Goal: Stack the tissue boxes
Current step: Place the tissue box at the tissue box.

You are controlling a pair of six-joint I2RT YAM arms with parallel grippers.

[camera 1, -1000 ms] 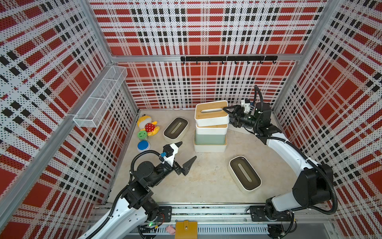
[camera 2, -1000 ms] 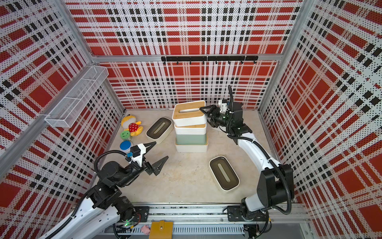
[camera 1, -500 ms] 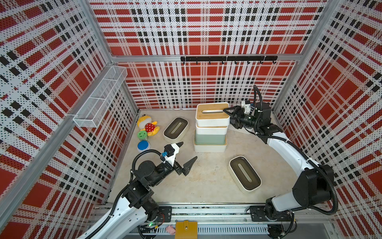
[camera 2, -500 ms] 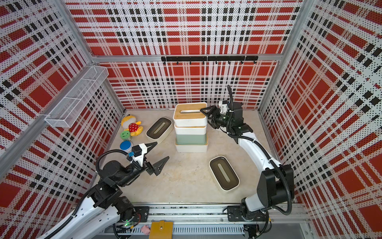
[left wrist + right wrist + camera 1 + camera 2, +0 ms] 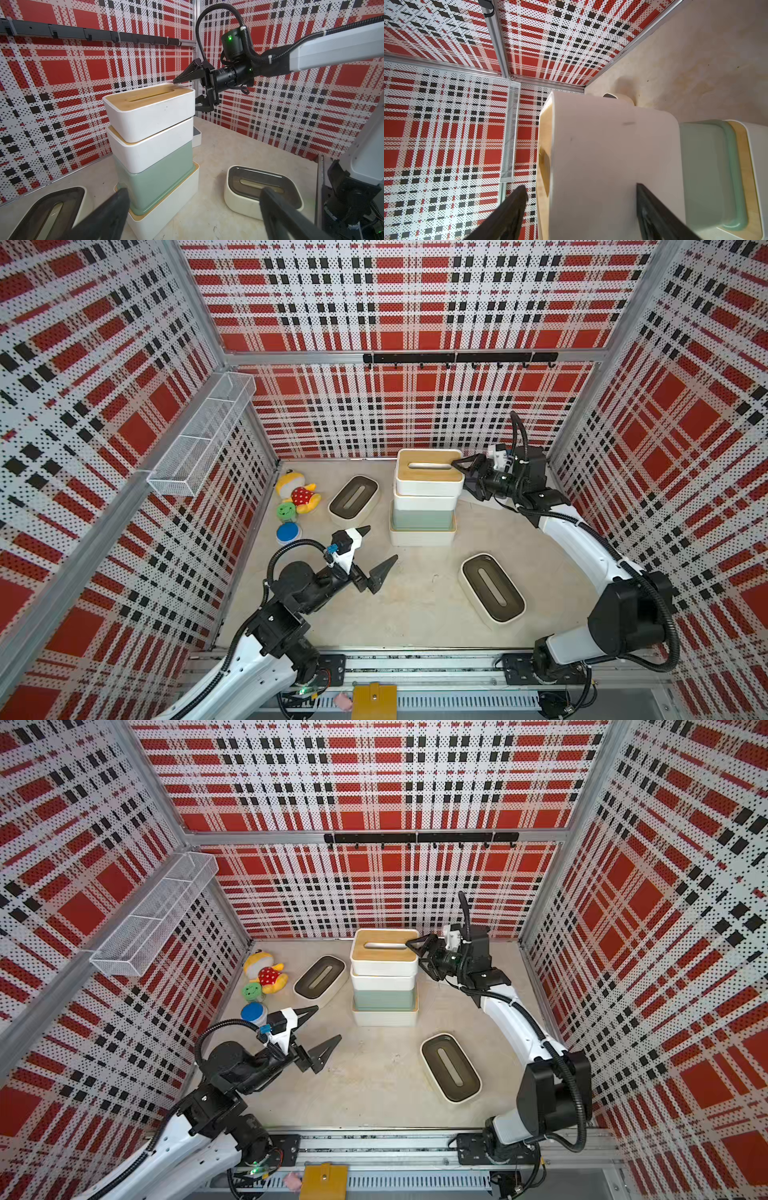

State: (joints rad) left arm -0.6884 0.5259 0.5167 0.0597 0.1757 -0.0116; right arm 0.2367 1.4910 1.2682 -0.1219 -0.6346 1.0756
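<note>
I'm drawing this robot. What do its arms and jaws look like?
The left arm and right arm are white shells with black joints. Ribbed black cables loop along both. The jaws are black pointed triangles. There's a small blue connector on the left, green lights on the right.

Red plaid walls (image 5: 415,302), beige floor (image 5: 415,614), wire shelf (image 5: 199,439), hook rail (image 5: 457,358)

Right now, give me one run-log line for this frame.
left gripper: open, empty, above table | right gripper: open, jaws straddle top box end | stack: four boxes | loose: three dark-lid boxes on table
</note>
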